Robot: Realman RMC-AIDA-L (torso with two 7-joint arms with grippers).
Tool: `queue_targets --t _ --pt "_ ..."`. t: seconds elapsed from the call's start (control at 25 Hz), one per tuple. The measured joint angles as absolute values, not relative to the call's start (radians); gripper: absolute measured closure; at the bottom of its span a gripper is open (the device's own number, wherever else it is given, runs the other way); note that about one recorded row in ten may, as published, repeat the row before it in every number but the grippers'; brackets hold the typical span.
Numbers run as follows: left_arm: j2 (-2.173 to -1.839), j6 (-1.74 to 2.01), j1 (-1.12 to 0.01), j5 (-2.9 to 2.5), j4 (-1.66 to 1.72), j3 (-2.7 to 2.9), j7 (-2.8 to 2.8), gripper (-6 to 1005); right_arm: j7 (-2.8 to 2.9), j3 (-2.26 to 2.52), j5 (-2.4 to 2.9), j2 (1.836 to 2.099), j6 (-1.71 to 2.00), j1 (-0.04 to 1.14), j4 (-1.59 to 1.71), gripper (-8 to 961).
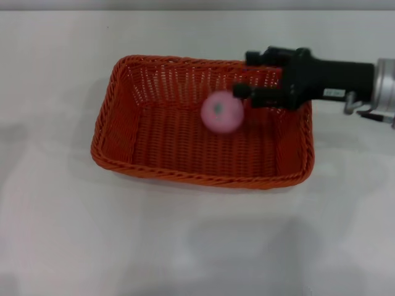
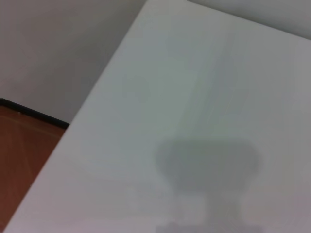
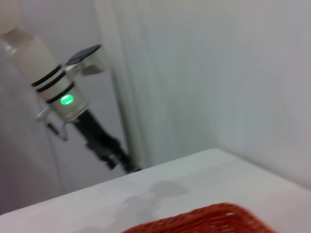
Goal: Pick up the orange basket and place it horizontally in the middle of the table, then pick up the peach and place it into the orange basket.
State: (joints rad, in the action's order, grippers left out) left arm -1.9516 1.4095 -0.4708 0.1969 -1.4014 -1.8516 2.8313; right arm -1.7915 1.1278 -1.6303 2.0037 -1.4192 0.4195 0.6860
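peach over the orange basket, right gripper just beside it

the orange basket (image 1: 202, 121) sits lengthwise across the middle of the table (image 1: 62, 234), nearer its far edge. the peach (image 1: 222, 111) is inside the basket's outline, blurred, so whether it rests on the floor cannot be told. the right gripper (image 1: 245, 75) reaches over the basket's right rim, fingers spread apart, one fingertip (image 1: 241, 91) at the peach's edge. the left gripper (image 3: 112, 158) hangs over the table near its left corner; its fingers cannot be told.

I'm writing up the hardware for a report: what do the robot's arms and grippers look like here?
The right gripper is matte black and blocky, on a black cylindrical wrist bearing a small white label, then a silver metal collar. The left arm, seen in the right wrist view, is white with black bands, a green light and a black gripper.
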Motion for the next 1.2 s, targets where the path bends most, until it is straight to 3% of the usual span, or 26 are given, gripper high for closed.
queue_targets --t 0.28,0.6,0.88,1.2 --pt "-1.959 1.382 -0.465 0.142 -1.410 -1.855 2.830 271 -1.841 1.000 -1.627 2.004 -1.379 0.395 0.690 140" --pt "-2.002 1.212 -0.410 0.039 -1.436 -1.859 2.829 271 -1.910 0.843 -1.636 2.004 -1.225 0.376 0.655 150" --pt "-2.075 0.891 -0.273 -0.039 -1.498 -1.862 2.826 272 -1.988 0.727 -1.644 2.005 -1.096 0.378 0.596 151" --pt "-2.082 0.523 -0.139 -0.038 -1.460 -1.773 2.800 332 -2.154 0.711 -1.824 2.005 -0.971 0.376 0.490 151"
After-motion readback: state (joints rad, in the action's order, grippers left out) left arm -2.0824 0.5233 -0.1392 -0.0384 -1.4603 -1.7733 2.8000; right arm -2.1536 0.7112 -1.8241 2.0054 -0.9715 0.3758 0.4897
